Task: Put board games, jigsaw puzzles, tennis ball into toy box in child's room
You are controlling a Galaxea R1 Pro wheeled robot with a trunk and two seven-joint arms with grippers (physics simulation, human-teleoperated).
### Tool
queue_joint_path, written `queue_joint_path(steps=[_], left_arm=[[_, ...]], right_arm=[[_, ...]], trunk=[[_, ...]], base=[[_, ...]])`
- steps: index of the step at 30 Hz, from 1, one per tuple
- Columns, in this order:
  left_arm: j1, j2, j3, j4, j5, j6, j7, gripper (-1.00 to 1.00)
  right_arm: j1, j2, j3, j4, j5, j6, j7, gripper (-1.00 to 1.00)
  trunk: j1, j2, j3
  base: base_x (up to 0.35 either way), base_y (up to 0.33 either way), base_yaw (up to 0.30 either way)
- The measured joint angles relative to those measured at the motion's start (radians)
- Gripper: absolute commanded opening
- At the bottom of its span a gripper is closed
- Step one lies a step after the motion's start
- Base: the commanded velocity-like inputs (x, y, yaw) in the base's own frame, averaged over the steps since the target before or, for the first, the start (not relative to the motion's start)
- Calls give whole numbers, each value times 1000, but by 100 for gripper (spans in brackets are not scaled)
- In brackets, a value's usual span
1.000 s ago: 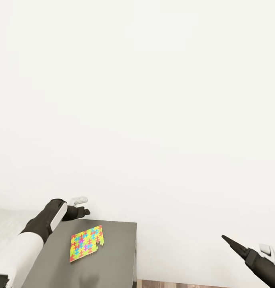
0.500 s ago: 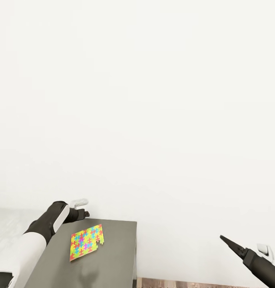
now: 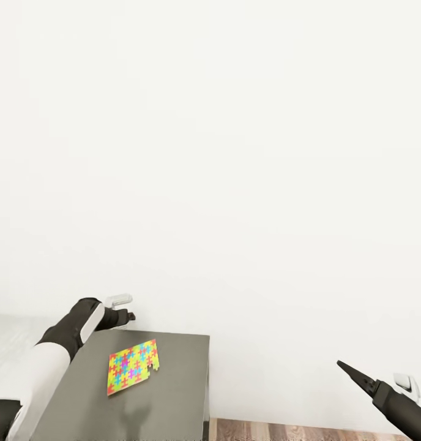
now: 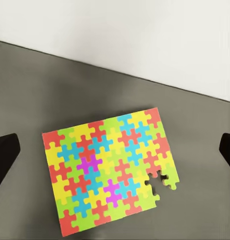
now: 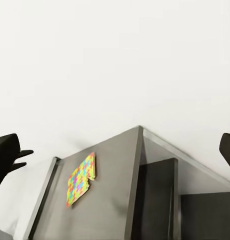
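Left gripper [image 3: 126,316] lifted slightly; view seemingly tilted down.

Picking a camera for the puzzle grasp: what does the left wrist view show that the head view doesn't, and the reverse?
Left wrist view alone: the jigsaw puzzle close up, individual pieces and the notch in one edge plain.

Head view alone: the left gripper above the table's far edge, the right gripper out over the wood-plank floor.

Both: the puzzle lying flat on the dark grey top by the white wall.

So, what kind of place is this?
Probably an indoor room of a home: a plain white wall, a wood-plank floor, and a dark grey table with a colourful jigsaw puzzle lying on it.
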Motion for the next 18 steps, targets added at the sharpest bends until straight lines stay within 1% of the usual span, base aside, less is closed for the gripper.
queue_joint_path(steps=[5,7,15,18], left_arm=[[-54,7,4,81,1,-3,-4,100],[-69,8,5,98,1,-3,-4,100],[-83,6,5,116,-6,-6,-4,100],[-84,6,3,118,-6,-27,-5,100]], right_arm=[[0,-7,0,2,0,0,0,100],[0,-9,0,2,0,0,0,100],[-1,-11,-3,4,0,2,2,100],[-1,-11,-3,5,0,2,2,100]], trunk=[[0,0,-8],[0,0,-11],[0,0,-25],[0,0,-29]], base=[[0,0,0],[0,0,0],[0,0,0],[0,0,0]])
